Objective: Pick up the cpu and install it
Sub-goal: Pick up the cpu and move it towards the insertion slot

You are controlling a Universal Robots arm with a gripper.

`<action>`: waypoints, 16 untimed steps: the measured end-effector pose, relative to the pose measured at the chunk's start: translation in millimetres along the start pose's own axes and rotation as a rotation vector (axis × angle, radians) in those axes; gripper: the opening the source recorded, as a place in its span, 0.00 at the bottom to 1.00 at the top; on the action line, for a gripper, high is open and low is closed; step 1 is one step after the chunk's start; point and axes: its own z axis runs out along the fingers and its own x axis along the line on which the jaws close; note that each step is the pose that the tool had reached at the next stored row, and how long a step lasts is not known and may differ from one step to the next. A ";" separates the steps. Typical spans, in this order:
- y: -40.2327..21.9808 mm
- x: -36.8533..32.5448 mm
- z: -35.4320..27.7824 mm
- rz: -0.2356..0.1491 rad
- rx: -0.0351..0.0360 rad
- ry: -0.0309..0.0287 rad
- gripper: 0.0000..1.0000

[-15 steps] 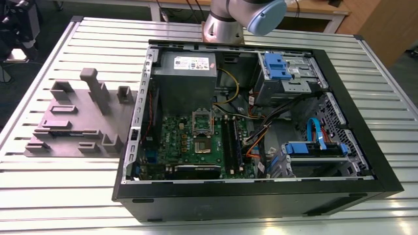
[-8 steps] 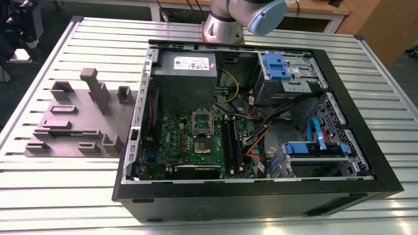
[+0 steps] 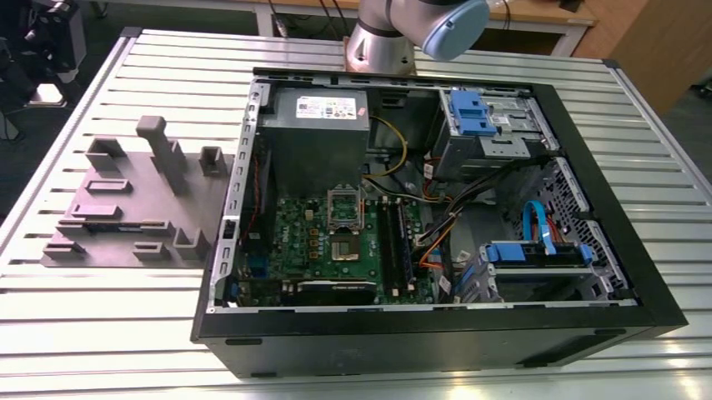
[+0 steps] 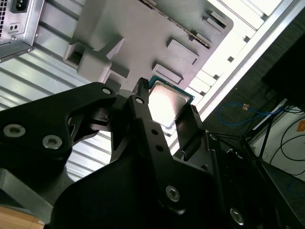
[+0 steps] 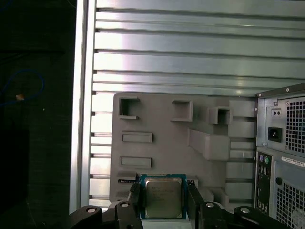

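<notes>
The two black fingers [image 5: 135,200] [image 4: 187,128] are narrowed onto the cpu [image 5: 163,198] [image 4: 167,101]. One presses against each of two opposite edges. The chip hangs between them with its shiny silver-grey top turned toward both wrist views and a thin greenish rim showing around it.

Behind the cpu lies the grey plastic block [image 5: 167,152] [image 4: 143,33] [image 3: 122,200], and the chip is seen against one edge of it. It looks lifted clear of the block's surface rather than lying in a slot, though how high cannot be told. The block carries rectangular pockets, raised ribs and a few upright posts, which stand out most in the exterior view.

The block lies flat on the slatted metal bench [image 3: 100,317] [image 5: 190,47] [image 4: 47,62], near the bench's edge at the exterior view's left. Just beside the block, on the exterior view's right of it, an open black computer case [image 3: 445,337] [image 5: 286,157] lies on its side. In the first wrist view its perforated rear panel stands next to the block.

Inside the case, on the side nearest the block, is a green motherboard [image 3: 300,229] with a rectangular metal socket frame [image 3: 343,207] near its middle. A silver power supply [image 3: 317,125] sits in the corner beyond it.

The arm [image 3: 384,42], a grey column with a pale blue cap, rises past the case, well apart from the block. Beyond the bench edge by the block, a blue cable [image 5: 26,81] [image 4: 233,112] lies on the dark floor.
</notes>
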 end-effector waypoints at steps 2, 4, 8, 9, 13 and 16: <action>0.0 -0.3 0.0 0.000 0.0000 0.0000 0.47; 0.0 -0.5 0.0 0.000 0.0000 0.0000 0.47; -0.4 -20.3 0.3 0.000 0.0000 0.0000 0.47; -0.5 -22.5 0.3 0.000 0.0001 0.0000 0.47; -0.5 -25.1 0.4 0.000 0.0000 0.0000 0.47; -0.5 -26.9 0.4 0.000 0.0000 0.0000 0.47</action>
